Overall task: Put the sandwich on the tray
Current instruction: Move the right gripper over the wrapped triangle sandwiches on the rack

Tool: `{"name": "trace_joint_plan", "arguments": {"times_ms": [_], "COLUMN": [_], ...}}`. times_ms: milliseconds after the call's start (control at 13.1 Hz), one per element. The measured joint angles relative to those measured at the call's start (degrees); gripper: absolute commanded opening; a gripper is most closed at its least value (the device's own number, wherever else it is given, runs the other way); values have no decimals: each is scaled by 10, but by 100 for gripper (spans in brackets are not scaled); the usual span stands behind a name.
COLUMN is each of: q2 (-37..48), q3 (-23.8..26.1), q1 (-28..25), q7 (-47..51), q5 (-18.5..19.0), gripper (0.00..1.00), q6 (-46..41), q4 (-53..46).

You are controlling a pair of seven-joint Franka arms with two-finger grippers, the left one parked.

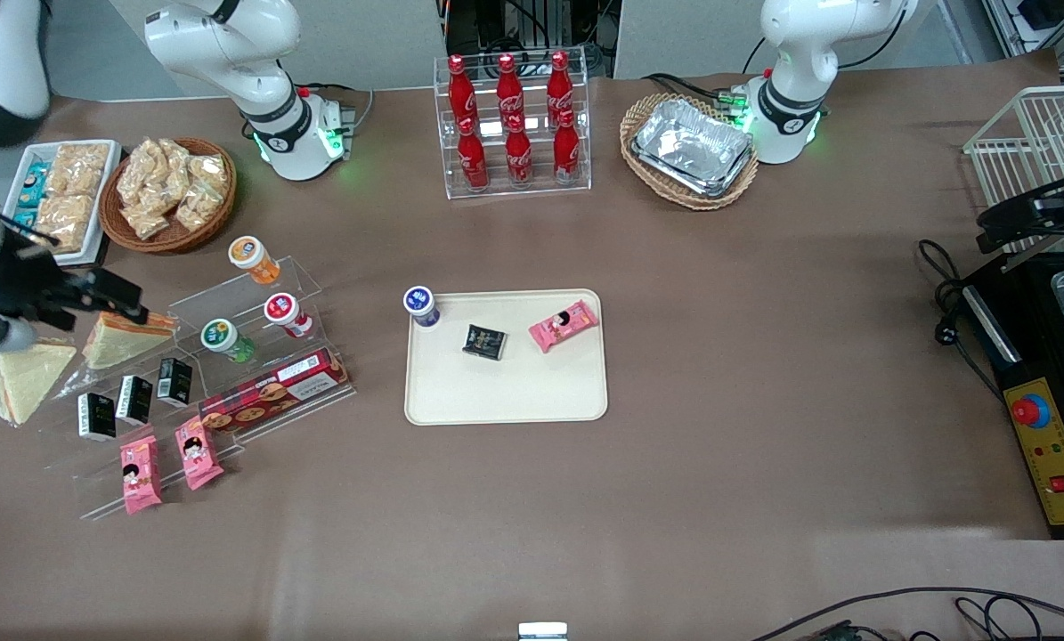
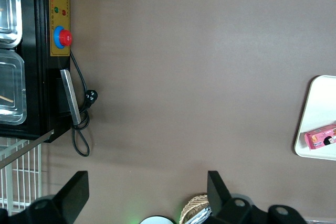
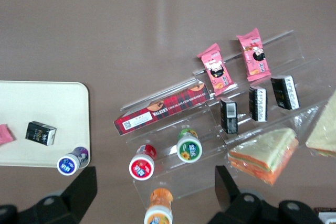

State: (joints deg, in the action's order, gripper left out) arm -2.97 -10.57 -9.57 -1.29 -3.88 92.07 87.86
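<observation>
sandwich (image 1: 26, 381) lies flat on the table at the working arm's end, untouched. your gripper (image 3: 152, 198) hangs above the clear display steps (image 1: 229, 356) with its fingers (image 3: 84, 184) spread wide apart and nothing between them. just beside the pale wedge sits the tanner sandwich (image 1: 125, 338). the tray (image 1: 505, 396) rests at the table's middle, well apart, carrying a blue-lidded cup (image 1: 420, 305), a black packet (image 1: 483, 342) and a pink packet (image 1: 564, 325).

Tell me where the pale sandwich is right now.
The sandwich lies on the table at the working arm's end, beside the tanner wedge sandwich and near the acrylic snack stand; the gripper hangs above the wedges, away from the tray.
</observation>
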Motion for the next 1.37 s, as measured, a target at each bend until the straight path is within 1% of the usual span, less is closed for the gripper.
{"name": "trace_joint_plan", "arguments": {"times_ms": [229, 458, 610, 839, 992, 1144, 1373], "q2": [23, 22, 22, 21, 16, 7, -9], "q3": [-15, -33, -63, -124, -150, -156, -158], "q1": [2, 3, 3, 5, 6, 19, 58], "q7": [0, -16, -28, -49, -54, -54, -55], "q5": [1, 2, 4, 4, 22, 34, 34], "gripper": [100, 100, 100, 100, 100, 100, 100], "q6": [-14, -29, -41, -47, -46, -40, -14], "q4": [0, 2, 3, 6, 10, 10, 16]}}
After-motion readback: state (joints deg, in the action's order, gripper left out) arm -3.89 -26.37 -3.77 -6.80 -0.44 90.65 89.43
